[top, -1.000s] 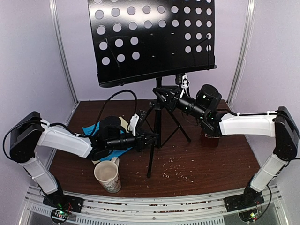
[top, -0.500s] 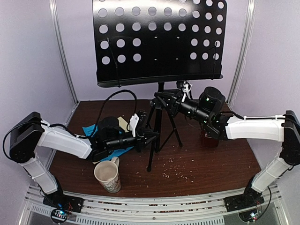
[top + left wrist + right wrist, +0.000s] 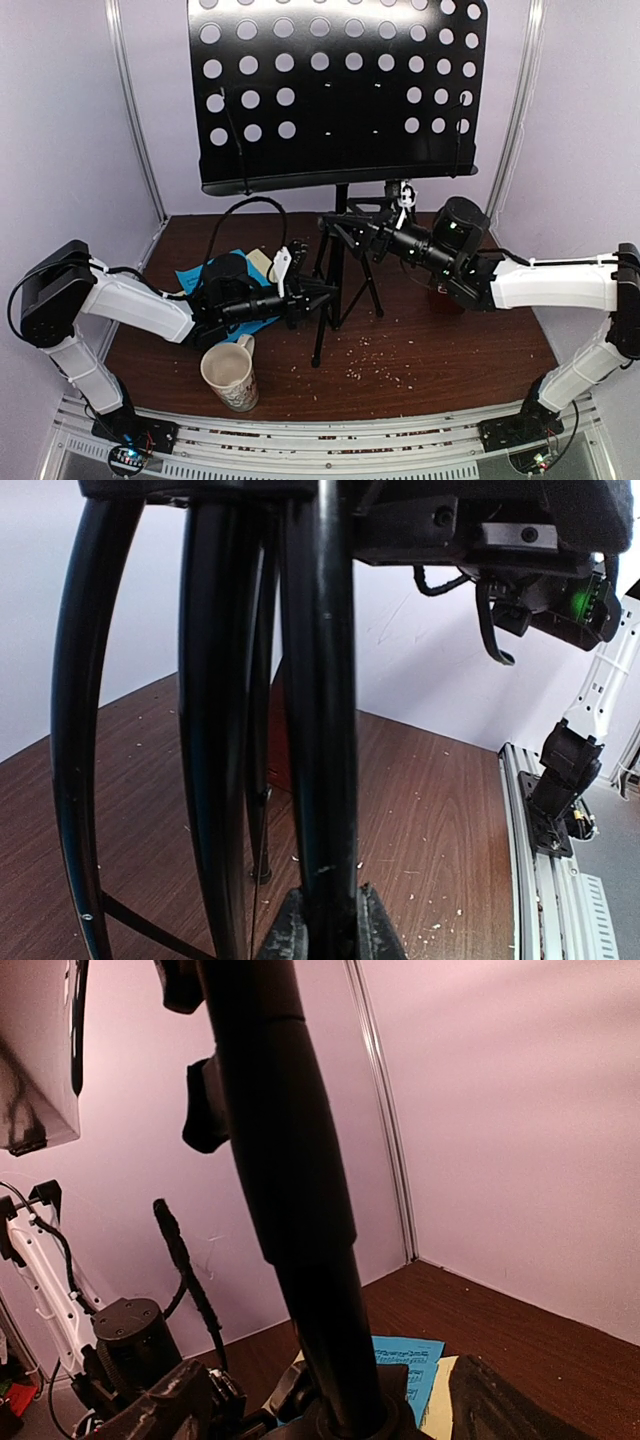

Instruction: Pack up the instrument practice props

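The table [image 3: 450, 350], a dark brown wood surface strewn with pale crumbs, carried all items. The black perforated tripod music stand [image 3: 340, 90] stood upright at the table's rear centre, its holed desk facing the top camera and its legs spread below. The right gripper [image 3: 338, 222] was positioned at the stand's central pole just above the tripod hub. Its jaws were apart, one on either side of the pole, with a visible gap on at least one side in the right wrist view. The left gripper [image 3: 320, 296] was positioned lower, at the tripod, with its jaws clamped on one black tube of the stand. The blue and pale yellow music sheets [image 3: 190, 275] lay flat on the table to the left of the stand, partly covered by the left arm. A cream patterned mug [image 3: 230, 375] stood upright near the front left edge. The dark red-brown metronome [image 3: 445, 300] sat to the right of the stand, mostly hidden behind the right arm.
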Robot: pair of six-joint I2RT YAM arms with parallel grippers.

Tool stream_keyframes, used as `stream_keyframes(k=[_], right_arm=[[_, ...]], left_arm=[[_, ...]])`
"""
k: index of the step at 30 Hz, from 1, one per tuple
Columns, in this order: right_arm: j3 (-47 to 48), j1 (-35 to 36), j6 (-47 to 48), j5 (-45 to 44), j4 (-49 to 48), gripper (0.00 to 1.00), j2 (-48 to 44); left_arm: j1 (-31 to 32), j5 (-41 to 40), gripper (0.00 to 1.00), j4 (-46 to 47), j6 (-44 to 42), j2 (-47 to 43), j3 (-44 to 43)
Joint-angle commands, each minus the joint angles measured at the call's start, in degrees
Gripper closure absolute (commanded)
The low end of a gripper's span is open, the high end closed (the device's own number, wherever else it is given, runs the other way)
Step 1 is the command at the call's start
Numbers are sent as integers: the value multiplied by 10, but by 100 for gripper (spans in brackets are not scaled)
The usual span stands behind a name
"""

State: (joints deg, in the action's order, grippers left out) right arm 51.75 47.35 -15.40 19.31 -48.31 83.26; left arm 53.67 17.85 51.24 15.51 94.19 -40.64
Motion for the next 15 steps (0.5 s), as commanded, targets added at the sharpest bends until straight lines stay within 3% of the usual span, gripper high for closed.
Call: stream_keyframes(k=[1, 15], right_arm=[[-26, -3, -6, -8, 9, 12, 4], [4, -10, 8, 18, 6, 4, 86]], left_arm=[[-3, 16, 100, 95, -17, 1, -6], [-2, 45, 100, 130, -13, 10, -5]])
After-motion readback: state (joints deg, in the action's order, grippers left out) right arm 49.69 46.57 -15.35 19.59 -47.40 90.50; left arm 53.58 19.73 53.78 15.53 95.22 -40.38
